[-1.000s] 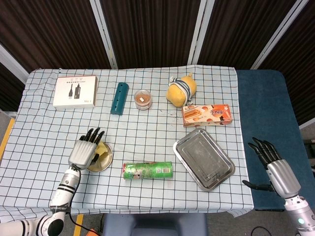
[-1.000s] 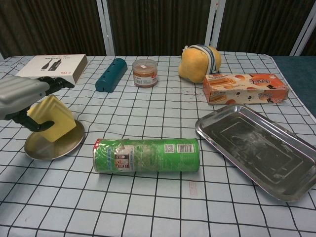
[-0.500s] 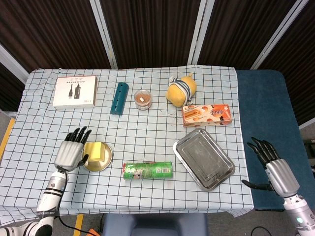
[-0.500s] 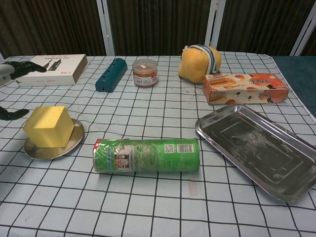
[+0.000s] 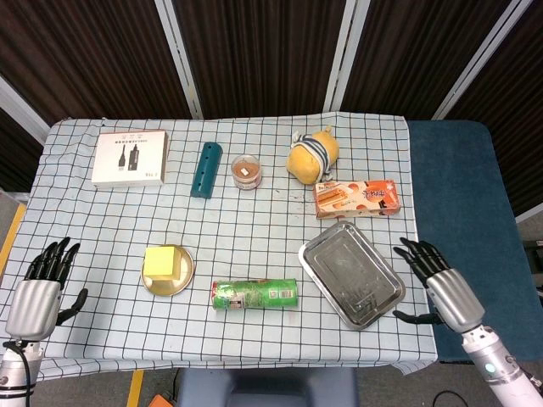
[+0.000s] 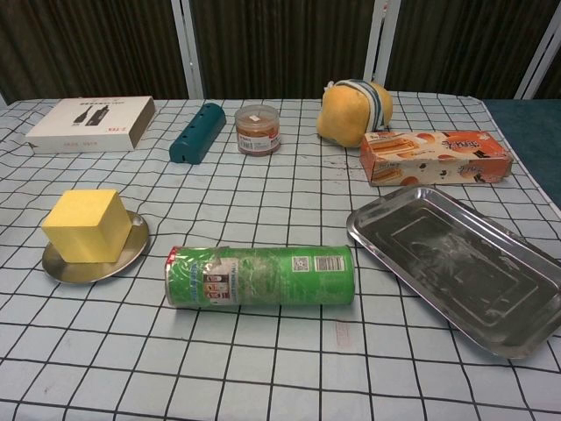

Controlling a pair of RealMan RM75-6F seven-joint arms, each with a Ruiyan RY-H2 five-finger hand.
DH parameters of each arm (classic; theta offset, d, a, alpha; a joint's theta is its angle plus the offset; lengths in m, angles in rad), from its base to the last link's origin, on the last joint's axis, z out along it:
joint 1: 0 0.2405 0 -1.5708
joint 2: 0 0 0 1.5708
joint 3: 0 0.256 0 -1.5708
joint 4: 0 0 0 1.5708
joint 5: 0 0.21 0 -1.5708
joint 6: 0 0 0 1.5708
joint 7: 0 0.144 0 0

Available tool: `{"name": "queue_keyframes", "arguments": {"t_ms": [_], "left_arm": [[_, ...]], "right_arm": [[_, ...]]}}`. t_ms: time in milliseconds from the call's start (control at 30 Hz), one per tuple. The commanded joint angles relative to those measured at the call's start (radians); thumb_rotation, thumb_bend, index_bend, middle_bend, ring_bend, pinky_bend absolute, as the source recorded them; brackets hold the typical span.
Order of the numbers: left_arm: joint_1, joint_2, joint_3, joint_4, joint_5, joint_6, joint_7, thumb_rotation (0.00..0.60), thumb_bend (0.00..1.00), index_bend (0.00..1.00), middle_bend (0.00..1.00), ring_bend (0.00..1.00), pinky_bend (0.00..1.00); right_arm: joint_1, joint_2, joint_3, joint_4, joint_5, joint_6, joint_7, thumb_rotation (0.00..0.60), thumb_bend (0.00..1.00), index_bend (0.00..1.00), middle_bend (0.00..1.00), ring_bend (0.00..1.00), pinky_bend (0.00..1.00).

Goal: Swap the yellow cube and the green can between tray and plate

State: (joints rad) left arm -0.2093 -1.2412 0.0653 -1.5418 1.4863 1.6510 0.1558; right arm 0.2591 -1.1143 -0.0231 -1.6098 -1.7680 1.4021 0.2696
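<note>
Fingers spread on both hands, left hand (image 5: 38, 292), right hand (image 5: 441, 288), wrists cropped

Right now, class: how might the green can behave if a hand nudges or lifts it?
The green can lies on its side on the tablecloth, so a nudge would probably roll it. Its smooth printed wrap may be slippery. It looks long, so gripping near the middle seems safer.

Yellow cube (image 6: 86, 224) on plate (image 6: 128, 252); green can (image 6: 260, 275) toppled beside tray (image 6: 372, 220).

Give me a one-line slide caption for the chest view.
Yellow cube on the plate, green can lying on the cloth, tray empty.
</note>
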Motion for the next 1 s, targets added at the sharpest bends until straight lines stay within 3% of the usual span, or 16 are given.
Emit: {"name": "queue_keyframes", "arguments": {"t_ms": [33, 267, 500, 767, 1000], "left_arm": [[0.024, 0.009, -0.021, 0.01, -0.004, 0.012, -0.04, 0.6, 0.36, 0.0, 0.0, 0.0, 0.17], [0.044, 0.033, -0.036, -0.01, -0.035, -0.029, -0.021, 0.6, 0.36, 0.0, 0.0, 0.0, 0.17], [0.056, 0.059, -0.059, -0.034, -0.057, -0.059, -0.029, 0.6, 0.36, 0.0, 0.01, 0.0, 0.17], [0.076, 0.079, -0.09, -0.041, -0.082, -0.067, -0.056, 0.6, 0.36, 0.0, 0.01, 0.02, 0.17], [0.084, 0.095, -0.104, -0.05, -0.097, -0.092, -0.075, 0.6, 0.36, 0.02, 0.02, 0.02, 0.17]], "right_arm": [[0.09, -0.003, 0.022, -0.085, -0.027, -0.103, -0.041, 0.6, 0.05, 0.0, 0.0, 0.0, 0.12], [0.253, -0.048, 0.079, -0.222, 0.052, -0.37, -0.18, 0.6, 0.05, 0.01, 0.0, 0.0, 0.13], [0.406, -0.162, 0.161, -0.249, 0.315, -0.628, -0.377, 0.6, 0.05, 0.04, 0.03, 0.0, 0.13], [0.526, -0.293, 0.185, -0.196, 0.632, -0.718, -0.574, 0.6, 0.05, 0.13, 0.1, 0.04, 0.13], [0.614, -0.38, 0.179, -0.133, 0.804, -0.72, -0.642, 0.6, 0.05, 0.2, 0.16, 0.09, 0.13]]}}
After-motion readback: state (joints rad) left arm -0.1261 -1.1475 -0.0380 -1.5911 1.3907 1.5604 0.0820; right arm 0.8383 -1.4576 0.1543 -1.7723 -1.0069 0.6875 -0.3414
